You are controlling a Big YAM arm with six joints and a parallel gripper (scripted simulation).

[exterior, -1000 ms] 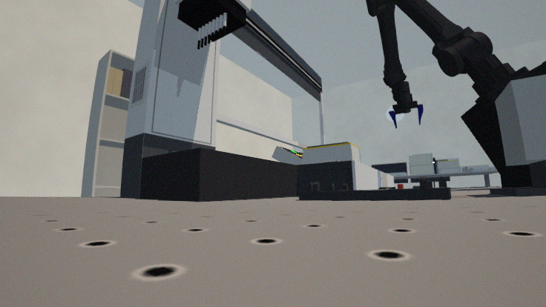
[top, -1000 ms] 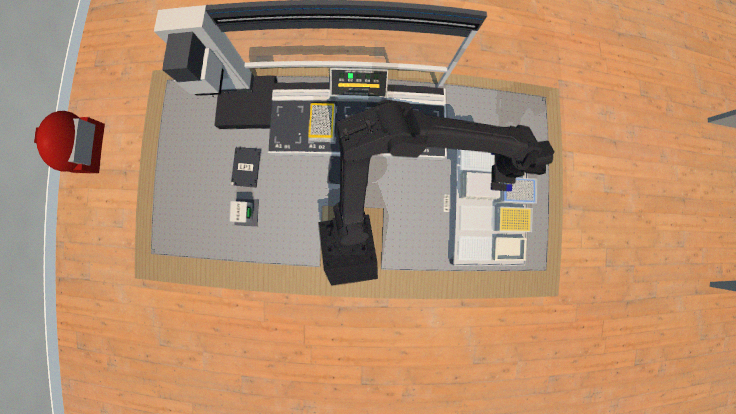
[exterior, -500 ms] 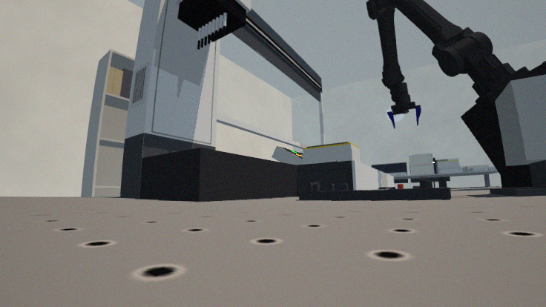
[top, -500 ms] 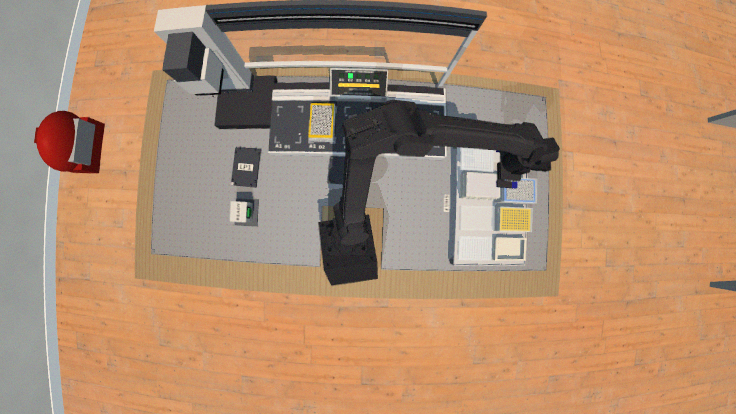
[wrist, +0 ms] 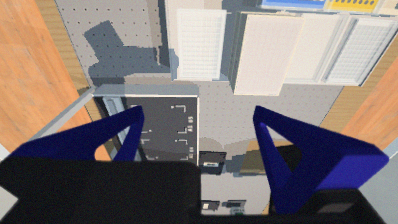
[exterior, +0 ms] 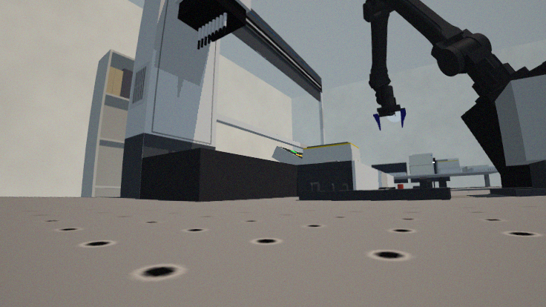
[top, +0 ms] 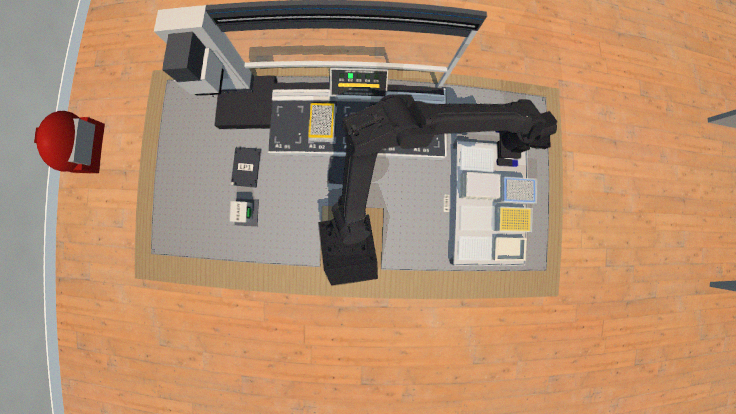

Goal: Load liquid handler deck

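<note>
Blue-fingered tool [exterior: 389, 118] spread fully wide, holding nothing — hangs above far end of SHELF [top: 453, 226] at right of desk [top: 195, 226]. Yellow-framed tip rack [top: 321, 121] sits uncovered on deck at D2 — LP1 [top: 246, 166] bare.

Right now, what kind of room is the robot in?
Probably a lab. There is a liquid handler with a marked deck, a shelf of plates and a tip rack, and an arm whose open gripper hangs empty above them.
</note>
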